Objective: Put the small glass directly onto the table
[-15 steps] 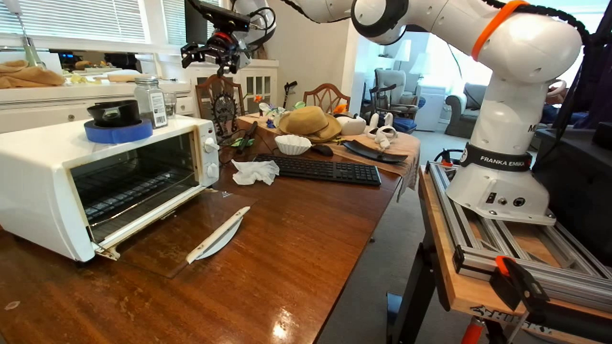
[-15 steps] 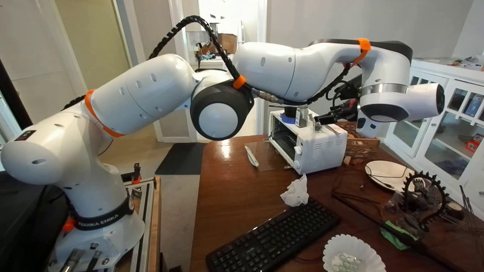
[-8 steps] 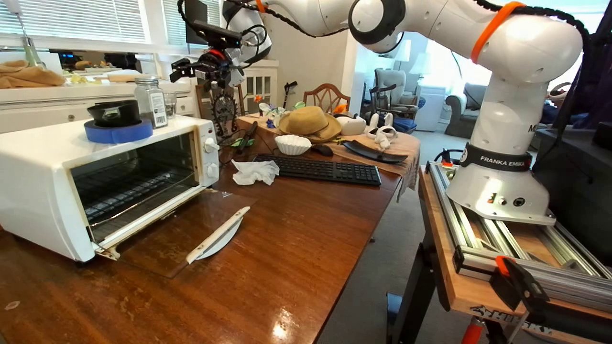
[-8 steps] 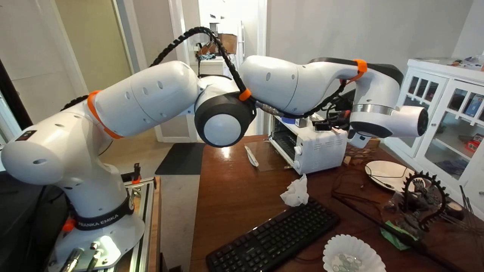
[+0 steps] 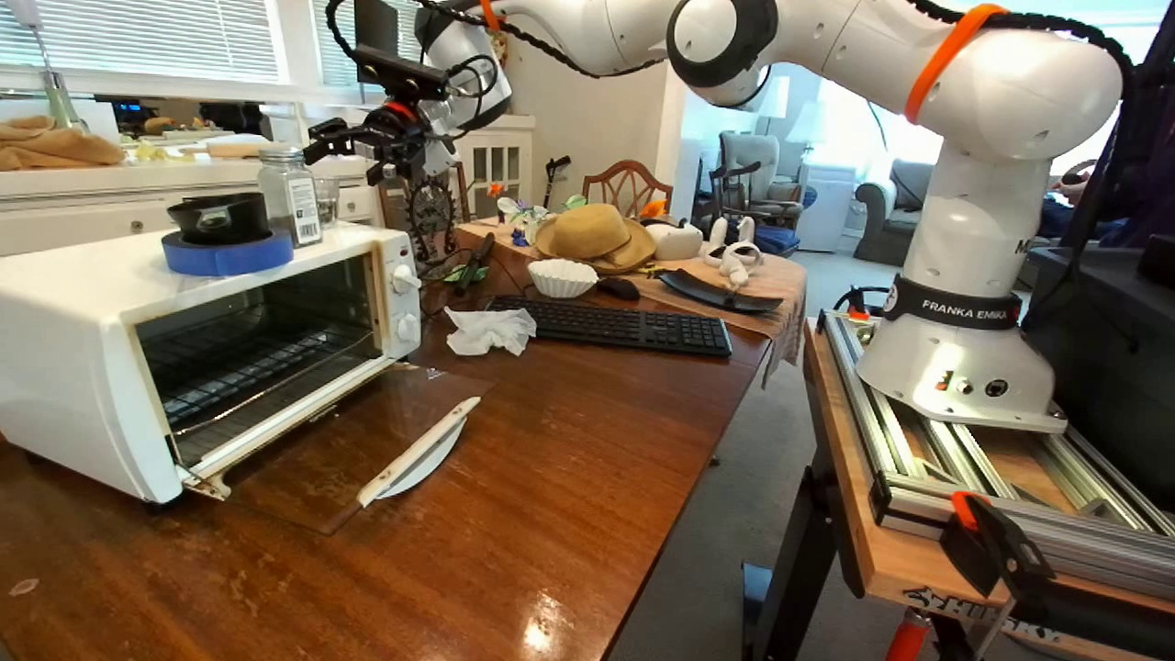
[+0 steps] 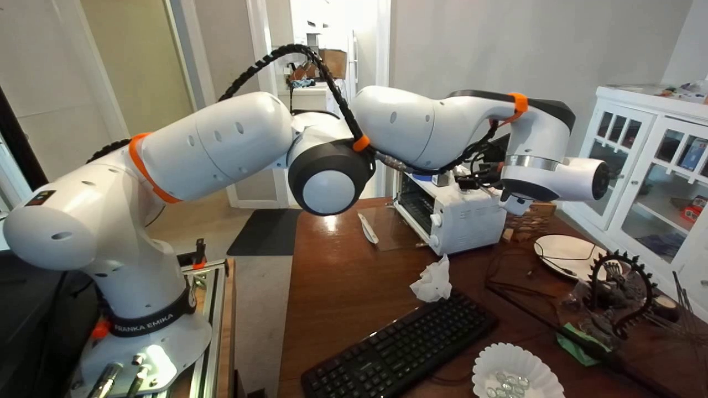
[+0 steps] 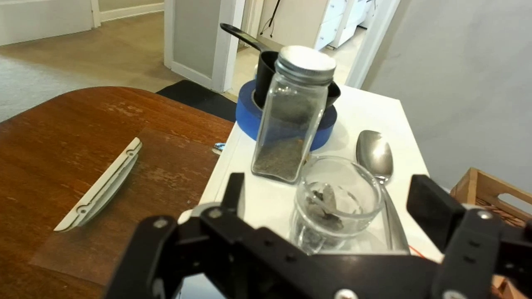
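Black jointed gripper (image 7: 332,193): wide, unladen
Short clear glass tumbler (image 7: 336,203): atop boxy white toaster oven (image 6: 470,215)
Square glass jar (image 7: 291,120): overreach could topple it
Silver metal spoon (image 7: 377,162): low grasp could drag it

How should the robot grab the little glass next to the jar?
I'd pinch the glass by its wall, just below the rim, from opposite sides: it stands upright and its wall is round. Come in from the side away from the jar, where the open claw faces it. The spoon lies close beside the glass, so one side may be tight.
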You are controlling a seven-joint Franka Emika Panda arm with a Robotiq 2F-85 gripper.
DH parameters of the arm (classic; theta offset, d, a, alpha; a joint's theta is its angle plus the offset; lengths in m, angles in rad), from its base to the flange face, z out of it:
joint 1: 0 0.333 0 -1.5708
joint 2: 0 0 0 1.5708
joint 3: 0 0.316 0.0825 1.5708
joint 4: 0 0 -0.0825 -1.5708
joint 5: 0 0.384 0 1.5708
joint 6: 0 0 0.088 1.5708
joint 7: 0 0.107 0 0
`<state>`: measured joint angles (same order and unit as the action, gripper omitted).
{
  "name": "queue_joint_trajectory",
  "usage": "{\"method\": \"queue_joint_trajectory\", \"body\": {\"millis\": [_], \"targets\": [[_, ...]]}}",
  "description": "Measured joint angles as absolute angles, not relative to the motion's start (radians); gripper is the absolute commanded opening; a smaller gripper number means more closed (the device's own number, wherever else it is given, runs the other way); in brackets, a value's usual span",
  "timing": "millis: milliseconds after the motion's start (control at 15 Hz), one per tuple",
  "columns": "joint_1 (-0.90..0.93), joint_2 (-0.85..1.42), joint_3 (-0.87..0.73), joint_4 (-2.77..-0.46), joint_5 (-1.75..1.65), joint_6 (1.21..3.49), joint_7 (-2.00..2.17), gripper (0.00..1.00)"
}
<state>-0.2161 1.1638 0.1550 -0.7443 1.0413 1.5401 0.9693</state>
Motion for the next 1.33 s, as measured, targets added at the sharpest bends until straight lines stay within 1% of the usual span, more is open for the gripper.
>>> {"method": "queue_joint_trajectory", "body": {"millis": [800, 1333], "targets": [[-0.187, 1.172, 0.155, -0.746, 1.04, 1.567, 1.055, 1.0], [-0.168, 1.172, 0.11, -0.746, 1.024, 1.596, 1.136, 1.0]]}}
